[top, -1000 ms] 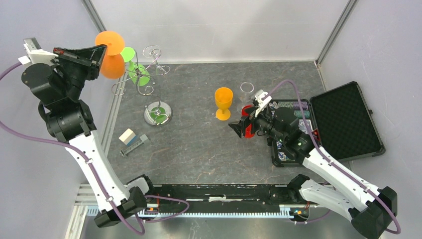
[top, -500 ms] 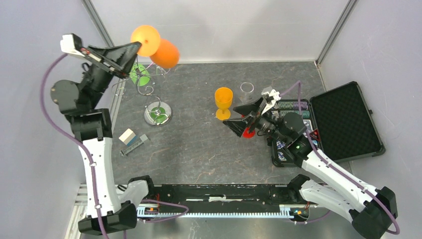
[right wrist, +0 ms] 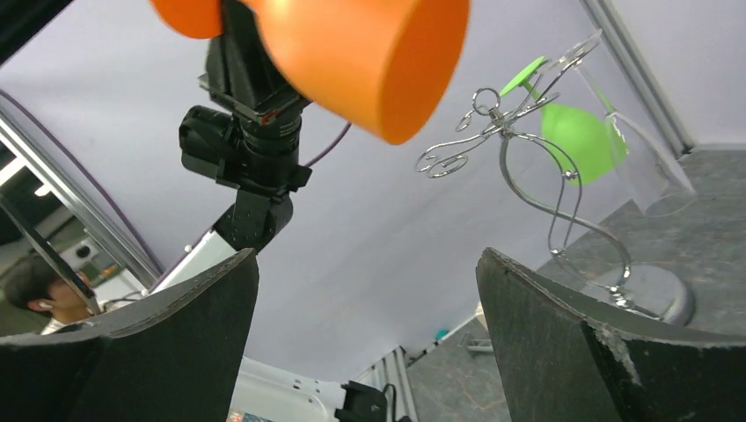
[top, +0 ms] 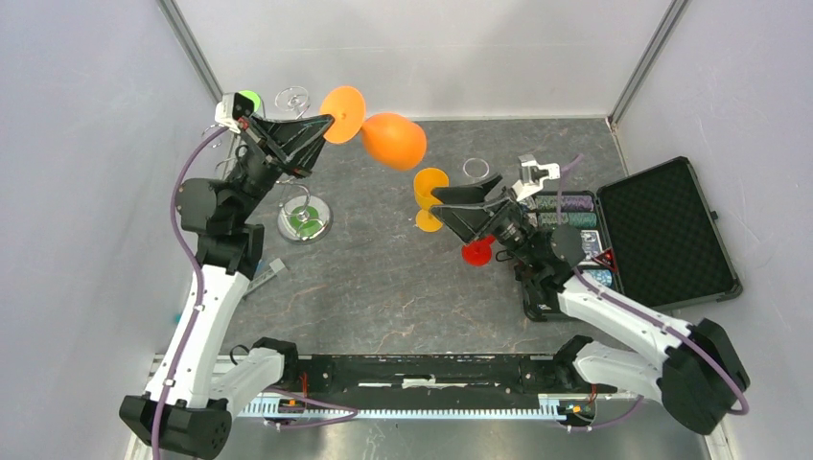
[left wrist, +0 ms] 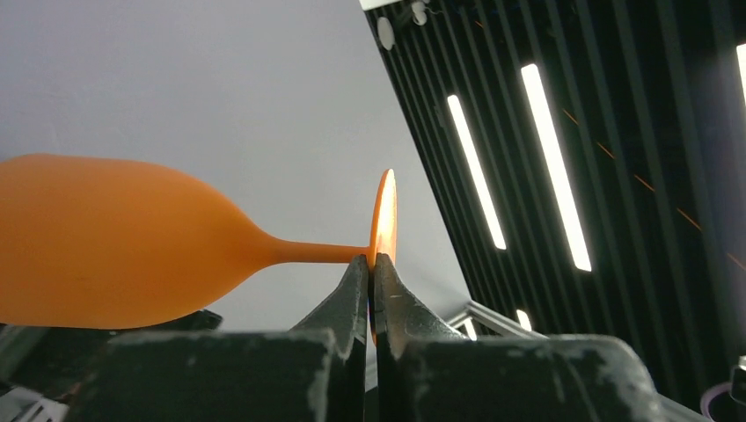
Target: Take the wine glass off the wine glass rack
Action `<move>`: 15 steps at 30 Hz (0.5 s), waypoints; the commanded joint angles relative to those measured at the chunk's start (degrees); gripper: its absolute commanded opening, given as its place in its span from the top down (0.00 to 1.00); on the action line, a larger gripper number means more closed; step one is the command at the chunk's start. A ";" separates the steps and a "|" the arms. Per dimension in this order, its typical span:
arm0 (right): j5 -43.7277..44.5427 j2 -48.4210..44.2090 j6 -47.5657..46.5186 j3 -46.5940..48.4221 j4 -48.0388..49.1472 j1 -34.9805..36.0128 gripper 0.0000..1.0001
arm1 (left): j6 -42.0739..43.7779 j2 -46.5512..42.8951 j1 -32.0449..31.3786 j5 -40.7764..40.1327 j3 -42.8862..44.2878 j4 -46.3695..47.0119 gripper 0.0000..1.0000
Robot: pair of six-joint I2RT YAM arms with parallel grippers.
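One orange wine glass [top: 393, 141] hangs sideways in the air above the far part of the worktop [top: 383, 287]. It is clear of the wine glass rack [top: 305, 218], which stands toward the far left corner. The left gripper [top: 329, 122] is clamped on the edge of the glass's round foot, with stem and bowl jutting rightward beyond the jaws. The right gripper [top: 451, 213] has its jaws spread wide and tilted up toward the bowl, which floats just ahead of them, untouched.
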 commanded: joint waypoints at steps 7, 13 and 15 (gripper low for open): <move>1.63 7.82 5.92 4.90 21.10 0.80 0.02 | -7.60 0.63 -7.01 -2.10 -3.01 10.27 0.98; -1.04 10.67 8.14 6.35 31.21 0.85 0.05 | -11.36 -0.43 -7.69 -3.24 -6.07 12.90 0.98; -1.30 11.85 9.29 7.04 33.13 0.81 0.09 | -11.46 -0.60 -7.78 -3.11 -6.33 12.86 0.98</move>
